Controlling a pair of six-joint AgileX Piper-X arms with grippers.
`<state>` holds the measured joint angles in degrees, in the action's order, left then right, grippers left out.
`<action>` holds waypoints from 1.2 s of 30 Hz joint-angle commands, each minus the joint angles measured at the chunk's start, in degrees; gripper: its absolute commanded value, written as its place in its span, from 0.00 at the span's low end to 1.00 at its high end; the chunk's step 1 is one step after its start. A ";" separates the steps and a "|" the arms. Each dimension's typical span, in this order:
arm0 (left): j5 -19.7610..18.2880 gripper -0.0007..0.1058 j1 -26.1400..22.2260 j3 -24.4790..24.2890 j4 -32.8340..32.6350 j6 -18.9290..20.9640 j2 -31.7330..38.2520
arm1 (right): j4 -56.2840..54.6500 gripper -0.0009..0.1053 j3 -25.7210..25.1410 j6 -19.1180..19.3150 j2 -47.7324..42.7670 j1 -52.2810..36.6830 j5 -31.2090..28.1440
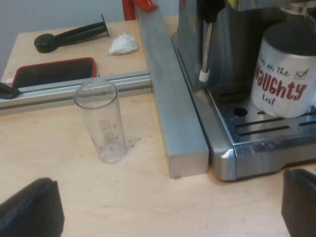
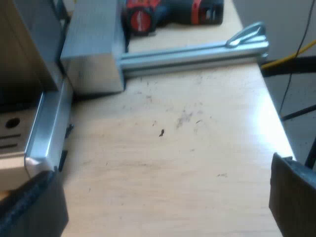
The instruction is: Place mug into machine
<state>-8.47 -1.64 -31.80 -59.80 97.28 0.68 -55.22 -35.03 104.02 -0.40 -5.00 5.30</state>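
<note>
Looking outward from our left gripper [image 1: 165, 210], we found its two black fingers spread wide with nothing between them, low over the wooden table [image 1: 49, 153]. Our right gripper [image 2: 160, 205] was the same, its fingers far apart and empty, over bare table beside a corner of the espresso machine [image 2: 44, 138].

Near the left gripper stood a measuring glass [image 1: 101, 121], upright and empty, not far from a grey metal block [image 1: 173, 108] that lay along the machine's side. Further out, the mug [image 1: 284, 74], white with red letters, stood upright on the drip tray [image 1: 261, 133], close to the steam wand [image 1: 204, 54].

We judged the mug to be already in its place, so the step in hand was probably to check it and draw the arms away. To do this well, we thought the left arm should lift first and only then go back, because the glass looked light and would tip at a small touch. The mug's base seemed to be fully on the tray. Whether it was centred under the spout we could not tell.
</note>
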 commanded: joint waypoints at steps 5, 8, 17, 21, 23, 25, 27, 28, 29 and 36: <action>0.57 0.86 0.12 2.85 2.42 0.28 8.03 | -0.29 0.81 4.28 -0.14 -2.57 -0.14 1.15; 0.57 0.86 0.12 2.95 2.69 0.28 8.03 | -0.28 0.81 5.91 -0.14 -2.57 -0.14 1.15; 0.57 0.86 0.12 3.51 3.68 0.28 8.03 | -0.09 0.81 6.72 -0.03 -2.49 -0.14 0.99; 0.57 0.86 0.12 3.51 3.79 0.18 8.03 | -0.09 0.81 6.72 -0.03 -2.49 -0.14 0.99; 0.57 0.86 0.12 3.51 3.79 0.18 8.03 | -0.09 0.81 6.72 -0.03 -2.49 -0.14 0.99; 0.57 0.86 0.12 3.76 4.08 0.18 8.03 | -0.09 0.81 6.72 -0.03 -2.49 -0.14 0.99; 0.57 0.86 0.12 3.94 4.48 0.18 8.03 | -0.09 0.81 6.72 -0.03 -2.49 -0.14 0.99; 0.57 0.86 0.12 3.92 4.46 0.18 8.03 | -0.09 0.81 6.72 -0.03 -2.49 -0.14 0.99; 0.57 0.86 0.12 3.92 4.46 0.18 8.03 | -0.09 0.81 6.72 -0.03 -2.49 -0.14 0.99; 0.57 0.86 0.12 3.92 4.46 0.18 8.03 | -0.09 0.81 6.72 -0.03 -2.49 -0.14 0.99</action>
<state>-8.47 -1.64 -27.92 -56.40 97.28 0.68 -55.46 -28.01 103.84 -0.40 -5.00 5.94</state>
